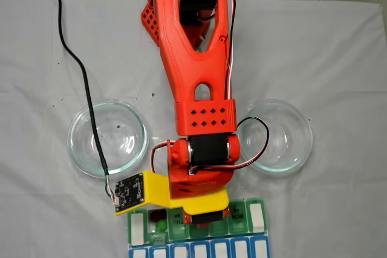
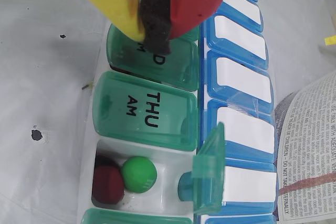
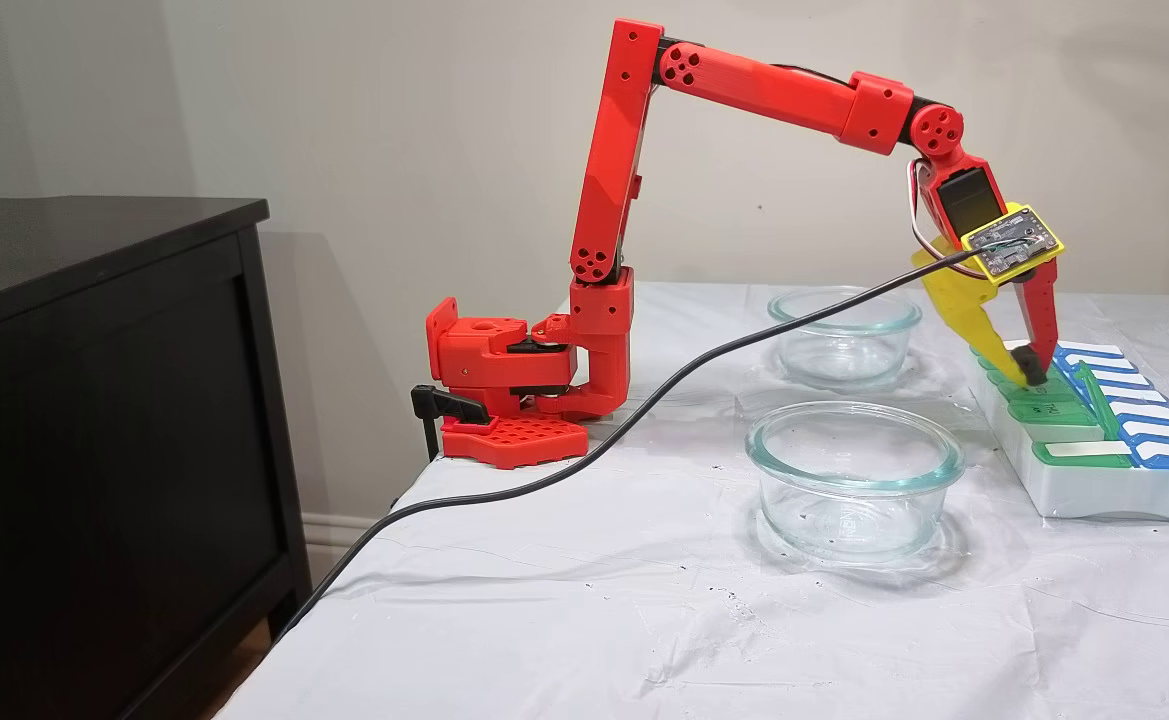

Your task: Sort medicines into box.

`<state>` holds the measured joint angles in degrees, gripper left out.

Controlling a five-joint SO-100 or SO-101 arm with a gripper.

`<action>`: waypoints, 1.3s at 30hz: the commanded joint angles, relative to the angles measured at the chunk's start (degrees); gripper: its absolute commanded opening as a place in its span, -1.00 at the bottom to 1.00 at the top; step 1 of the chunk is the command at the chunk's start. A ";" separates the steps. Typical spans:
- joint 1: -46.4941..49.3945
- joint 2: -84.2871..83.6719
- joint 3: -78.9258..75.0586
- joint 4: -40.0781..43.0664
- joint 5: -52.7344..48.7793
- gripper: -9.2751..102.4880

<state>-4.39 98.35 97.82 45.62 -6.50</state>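
The box [image 2: 147,109] is a pill organizer with a green lidded row beside a blue row [image 2: 239,80]. Below the closed THU lid, one compartment stands open with its lid [image 2: 209,174] tipped up. In it lie a dark red ball [image 2: 107,183] and a bright green ball [image 2: 139,174], touching each other. My gripper [image 2: 156,32] is shut, yellow and red fingers pinched on their dark foam pads, with the tip down on the closed lid next to THU. The other fixed view shows the gripper [image 3: 1032,378] on the box [image 3: 1094,470]. From above, the green ball [image 1: 161,226] shows beside the arm.
Two round clear glass dishes [image 1: 107,137] [image 1: 278,136] flank the arm on the white cloth. A black cable [image 3: 644,410] runs across the table to the wrist camera. A bottle with a printed label stands beyond the blue row. A black cabinet [image 3: 94,450] stands off the table's left.
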 commanded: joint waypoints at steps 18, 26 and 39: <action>-0.35 -0.53 -1.14 0.70 -0.35 -0.84; 2.72 13.89 6.15 -18.19 -4.04 -0.84; 6.50 21.45 14.24 -31.03 -8.09 -0.84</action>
<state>0.44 114.35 113.73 16.44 -13.97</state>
